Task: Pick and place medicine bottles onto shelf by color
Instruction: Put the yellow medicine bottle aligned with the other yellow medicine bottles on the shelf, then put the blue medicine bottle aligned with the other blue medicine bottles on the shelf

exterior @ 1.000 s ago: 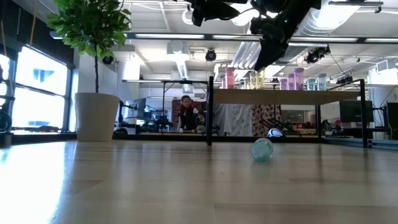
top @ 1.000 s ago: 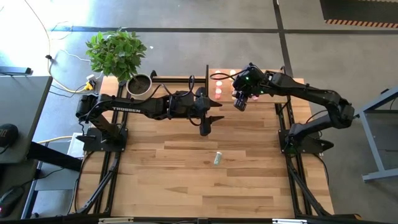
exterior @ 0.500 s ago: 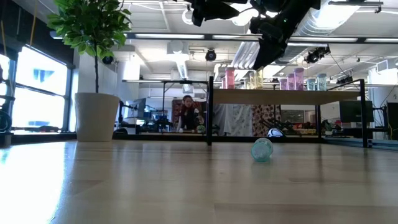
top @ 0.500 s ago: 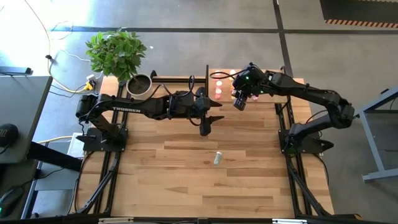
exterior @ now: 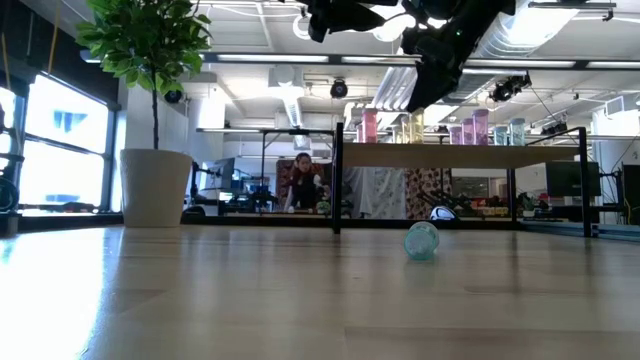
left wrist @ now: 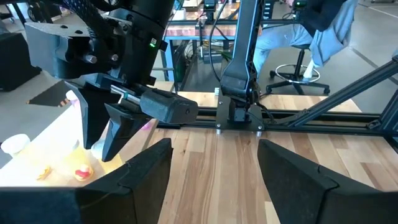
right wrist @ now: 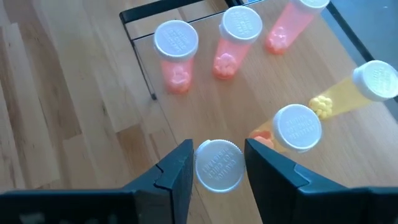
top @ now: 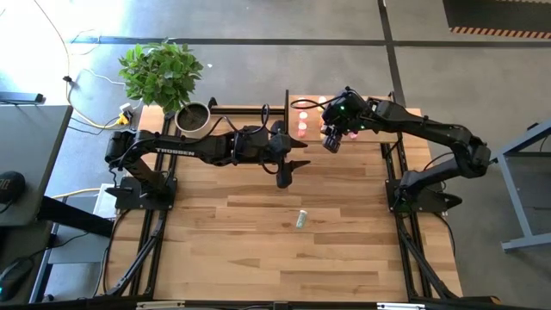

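- high view: right gripper [top: 332, 140] hangs over the shelf [top: 362, 114] among standing bottles; left gripper [top: 285, 170] waits mid-table. one pale green bottle [top: 301, 220] lies on its side on the table, well apart.
- low view: that bottle [exterior: 421, 241] looks light and round, likely to roll; best taken across its body.
- left wrist view: the left fingers [left wrist: 140, 171] stand apart, holding nothing.
- right wrist view: a white-capped bottle [right wrist: 218, 165] stands between the right fingers [right wrist: 176, 165]; i cannot tell whether they clamp it.
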### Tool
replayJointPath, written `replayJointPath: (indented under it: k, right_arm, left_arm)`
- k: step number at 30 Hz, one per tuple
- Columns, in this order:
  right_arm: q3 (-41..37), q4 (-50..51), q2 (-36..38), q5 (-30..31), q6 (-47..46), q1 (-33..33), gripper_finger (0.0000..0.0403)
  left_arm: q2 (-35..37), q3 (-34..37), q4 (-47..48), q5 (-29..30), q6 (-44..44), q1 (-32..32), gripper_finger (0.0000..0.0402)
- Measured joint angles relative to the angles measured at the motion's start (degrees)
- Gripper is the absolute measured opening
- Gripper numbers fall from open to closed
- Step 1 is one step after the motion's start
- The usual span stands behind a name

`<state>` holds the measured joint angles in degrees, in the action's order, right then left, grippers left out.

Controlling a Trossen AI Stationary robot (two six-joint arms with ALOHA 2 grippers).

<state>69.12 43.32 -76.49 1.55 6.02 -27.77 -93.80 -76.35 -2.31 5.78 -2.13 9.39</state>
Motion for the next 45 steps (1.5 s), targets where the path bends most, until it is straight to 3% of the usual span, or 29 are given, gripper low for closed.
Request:
replayJointPath:
  k: [4, 16, 24, 32, 45]
  right_arm:
    - [0.1, -0.4, 0.0, 2.6, 0.0, 0.0, 0.0135]
    - [3.8, 1.2, 0.0, 1.9, 0.3, 0.0, 0.0136]
    - [11.2, 5.6, 0.0, 1.9, -0.8, 0.0, 0.0136]
    - [19.4, 11.5, 0.0, 1.9, -7.9, 0.1, 0.0136]
    - [23.9, 17.7, 0.0, 1.9, -23.5, 3.3, 0.0136]
  left_arm:
    - [0.0, 0.0, 0.0, 0.0, 0.3, 0.0, 0.0227]
    - [0.0, 0.0, 3.1, 0.0, 4.5, -0.1, 0.0227]
    - [0.0, 0.0, 8.4, 0.2, 17.9, -0.7, 0.0227]
    - [0.0, 0.0, 17.4, 7.2, 33.2, -6.2, 0.0227]
    - [-2.4, 0.0, 20.2, 16.3, 43.0, -17.5, 0.0227]
